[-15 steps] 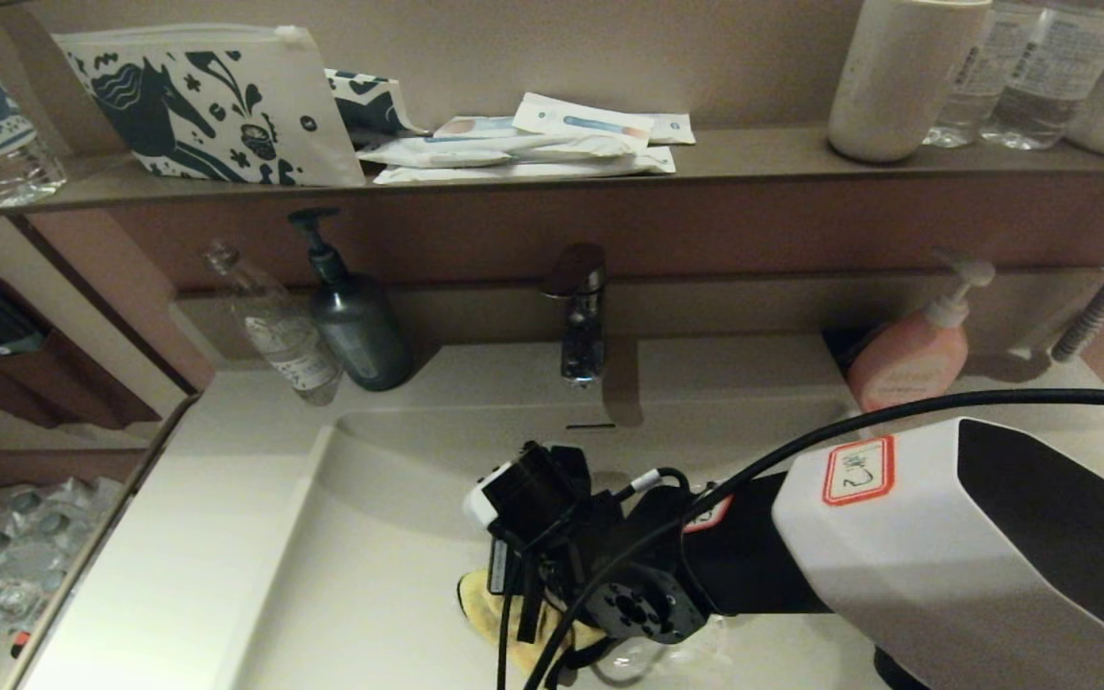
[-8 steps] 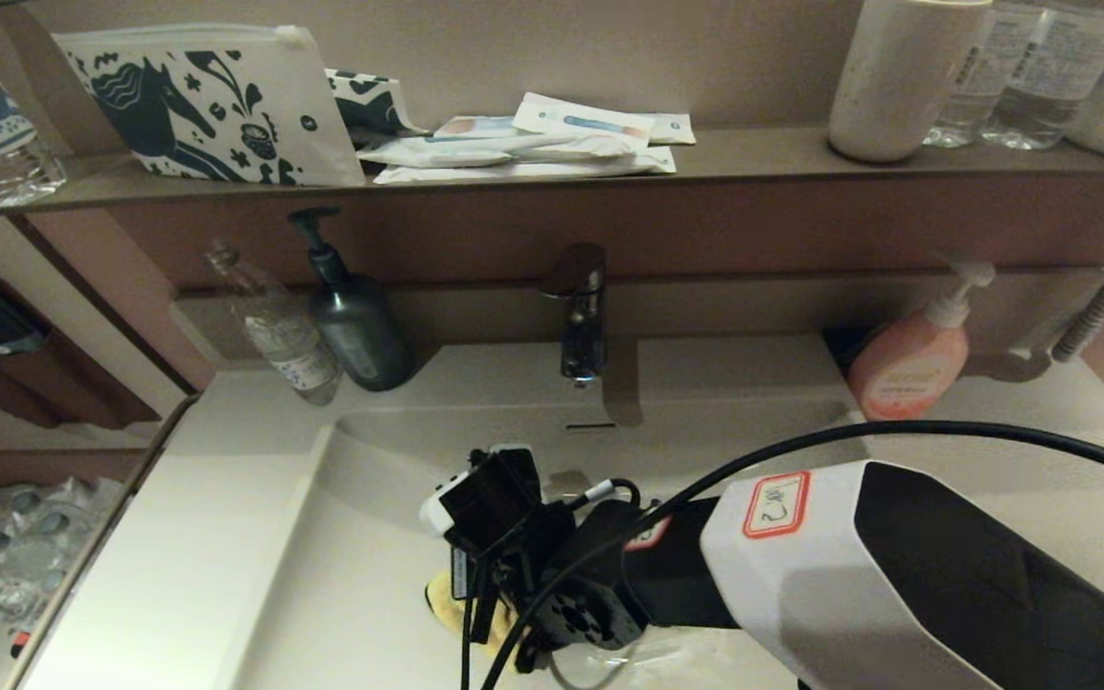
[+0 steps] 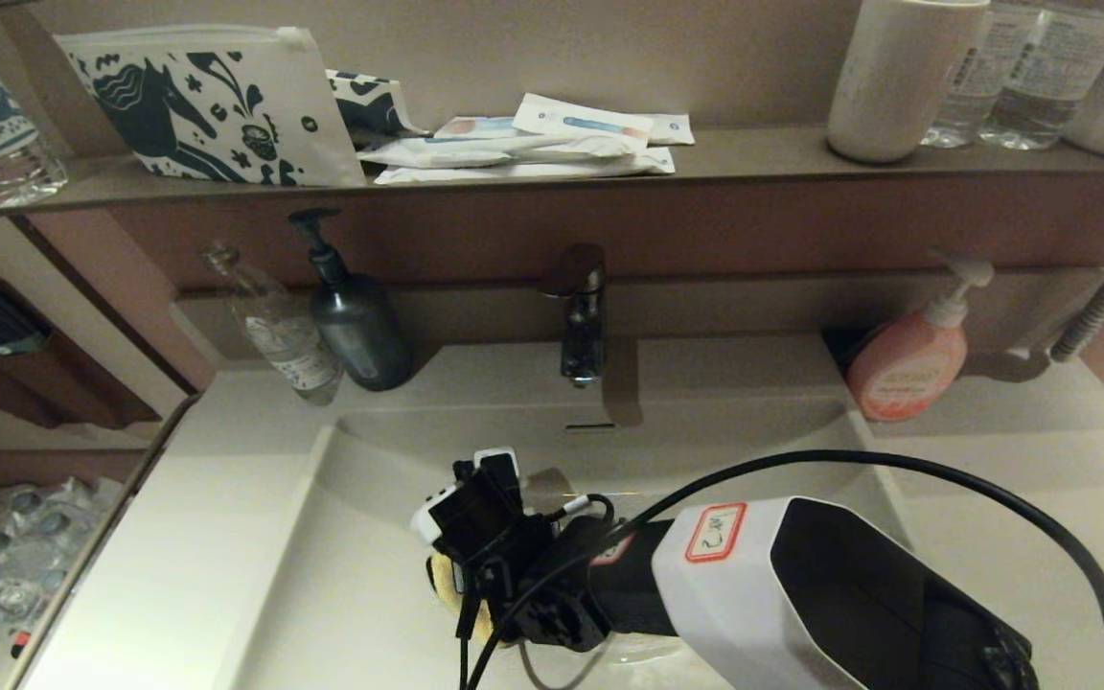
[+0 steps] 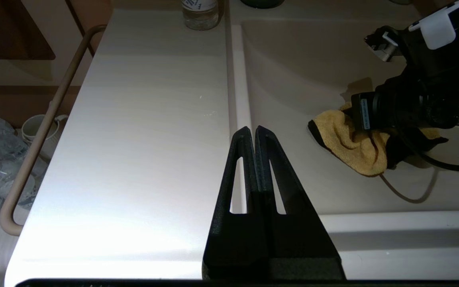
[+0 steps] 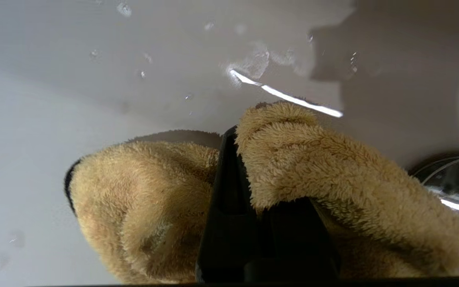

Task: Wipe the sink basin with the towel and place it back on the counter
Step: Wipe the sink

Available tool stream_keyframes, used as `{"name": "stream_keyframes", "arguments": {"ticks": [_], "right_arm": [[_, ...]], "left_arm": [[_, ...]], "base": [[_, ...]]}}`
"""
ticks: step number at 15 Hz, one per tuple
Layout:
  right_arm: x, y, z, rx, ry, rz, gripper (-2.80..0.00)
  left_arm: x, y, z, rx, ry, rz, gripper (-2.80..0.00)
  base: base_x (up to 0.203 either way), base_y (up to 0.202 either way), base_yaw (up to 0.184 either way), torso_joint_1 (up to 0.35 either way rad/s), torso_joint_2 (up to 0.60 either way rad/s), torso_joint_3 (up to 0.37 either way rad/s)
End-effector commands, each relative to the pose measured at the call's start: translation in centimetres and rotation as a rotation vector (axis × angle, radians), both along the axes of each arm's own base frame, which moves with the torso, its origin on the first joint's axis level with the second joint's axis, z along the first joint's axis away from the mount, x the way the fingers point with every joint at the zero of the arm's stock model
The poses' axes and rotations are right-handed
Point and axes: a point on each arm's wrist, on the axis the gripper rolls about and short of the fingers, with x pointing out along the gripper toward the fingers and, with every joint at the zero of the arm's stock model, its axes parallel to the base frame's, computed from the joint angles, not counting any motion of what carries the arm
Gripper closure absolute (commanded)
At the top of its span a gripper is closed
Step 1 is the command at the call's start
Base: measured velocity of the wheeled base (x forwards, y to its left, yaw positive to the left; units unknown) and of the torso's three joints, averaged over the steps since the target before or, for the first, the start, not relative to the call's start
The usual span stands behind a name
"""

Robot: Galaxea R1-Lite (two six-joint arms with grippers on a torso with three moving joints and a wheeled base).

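The towel [image 4: 351,139] lies bunched on the floor of the sink basin [image 3: 370,594], toward its front and left of the middle, pressed down on the wet surface. The right gripper [image 5: 229,139] pinches it, its fingers closed through the yellow pile, which folds up on both sides of them. The chrome drain plug [image 5: 448,183] shows just beside the towel, at about 3 o'clock from it in the head view. The faucet [image 3: 579,316] stands at 12 o'clock, behind the basin. The counter [image 4: 142,131] stretches off at 9 o'clock, and above its inner edge by the basin rim hangs the left gripper [image 4: 252,133], fingers pressed together and holding nothing.
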Motion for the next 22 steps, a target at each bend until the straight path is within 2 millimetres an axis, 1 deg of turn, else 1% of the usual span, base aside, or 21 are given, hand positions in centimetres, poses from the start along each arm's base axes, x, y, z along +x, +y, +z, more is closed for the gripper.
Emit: {"name": "stream_keyframes", "arguments": {"ticks": [1, 5, 11, 15, 19, 22], "right_arm": [[0.8, -0.5, -0.5, -0.021, -0.004, -0.028, 0.00], [2.3, -1.9, 0.5, -0.040, -0.047, -0.108, 0.00], [3.2, -3.2, 1.9, -0.052, -0.064, -0.158, 0.00], [3.5, -4.5, 1.8, -0.121, -0.039, -0.199, 0.00], [3.1, -5.8, 0.7, -0.194, -0.017, -0.236, 0.00], [3.4, -7.2, 1.5, -0.202, -0.010, -0.260, 0.00]], "left_arm": [[0.0, 0.0, 0.0, 0.000, 0.001, 0.001, 0.00], [0.0, 0.0, 0.0, 0.000, 0.001, 0.001, 0.00], [0.0, 0.0, 0.0, -0.001, 0.001, 0.000, 0.00], [0.0, 0.0, 0.0, 0.000, 0.001, 0.000, 0.00], [0.0, 0.0, 0.0, -0.001, 0.001, 0.000, 0.00], [0.0, 0.0, 0.0, 0.000, 0.001, 0.001, 0.00]], "base": [[0.000, 0.000, 0.000, 0.000, 0.00, 0.000], [0.000, 0.000, 0.000, 0.000, 0.00, 0.000], [0.000, 0.000, 0.000, 0.000, 0.00, 0.000], [0.000, 0.000, 0.000, 0.000, 0.00, 0.000], [0.000, 0.000, 0.000, 0.000, 0.00, 0.000], [0.000, 0.000, 0.000, 0.000, 0.00, 0.000]]}}
